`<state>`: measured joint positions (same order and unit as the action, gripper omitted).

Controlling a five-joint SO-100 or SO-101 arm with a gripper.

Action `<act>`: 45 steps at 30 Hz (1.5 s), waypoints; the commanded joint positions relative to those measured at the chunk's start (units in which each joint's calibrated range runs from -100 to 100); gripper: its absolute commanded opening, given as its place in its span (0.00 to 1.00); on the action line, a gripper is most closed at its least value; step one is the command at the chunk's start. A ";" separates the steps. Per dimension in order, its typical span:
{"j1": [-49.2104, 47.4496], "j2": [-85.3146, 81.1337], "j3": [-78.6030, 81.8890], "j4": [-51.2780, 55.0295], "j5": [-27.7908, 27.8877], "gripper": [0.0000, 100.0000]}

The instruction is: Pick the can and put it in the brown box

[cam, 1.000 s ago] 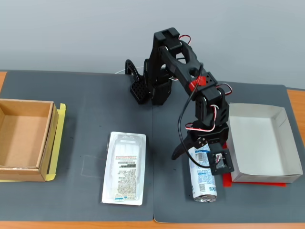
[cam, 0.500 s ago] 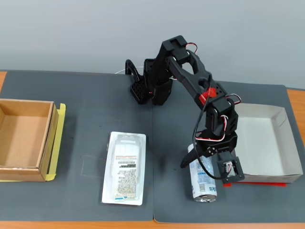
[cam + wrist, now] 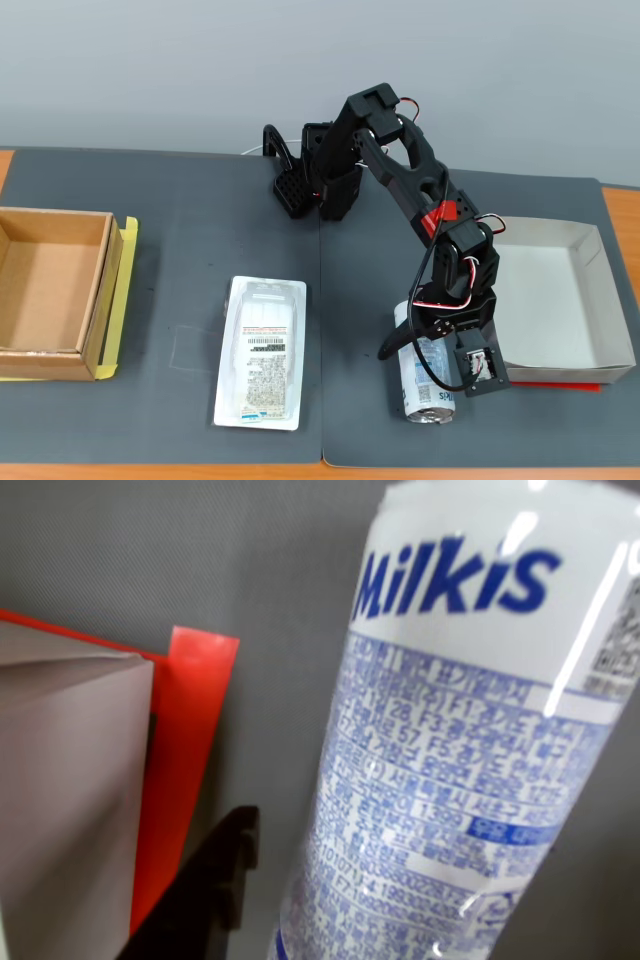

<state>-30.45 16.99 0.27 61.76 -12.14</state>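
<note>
at about five o'clock on the dark mat in the fixed view, the milkis can (image 3: 428, 372) lies on its side just beside the white-grey box (image 3: 556, 298) with red under it, and the gripper (image 3: 432, 352) sits low over the can's upper half. its fingers look spread to either side of the can, not yet pinching; the wrist view shows one black finger (image 3: 215, 880) between the can (image 3: 450, 740) and the red edge (image 3: 185, 750). the risk i see: that finger is close to the box corner, so it could catch there, or closing could roll the round can away. the brown box (image 3: 52, 292) waits well apart at nine o'clock. against half a second ago, the arm has reached further out and the wrist has dropped lower over the can, which has not moved.
</note>
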 commanded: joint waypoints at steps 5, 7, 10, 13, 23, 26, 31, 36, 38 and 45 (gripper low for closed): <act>-0.17 2.20 -3.08 -2.44 -0.27 0.51; 0.15 3.30 -3.08 -2.44 -0.27 0.51; 0.23 4.31 -3.08 -2.44 -0.27 0.51; 0.31 5.33 -3.08 -3.40 -0.27 0.51; 0.31 8.13 -3.08 -4.87 0.00 0.51; 0.31 8.30 -2.90 -6.00 0.10 0.51; 0.31 8.46 -2.35 -6.26 0.10 0.51; 0.39 8.46 -2.26 -6.17 -0.06 0.49; 0.31 8.46 -2.26 -6.26 0.05 0.43; 0.31 8.46 -2.17 -5.65 0.15 0.18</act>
<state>-30.16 25.61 0.09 55.97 -12.14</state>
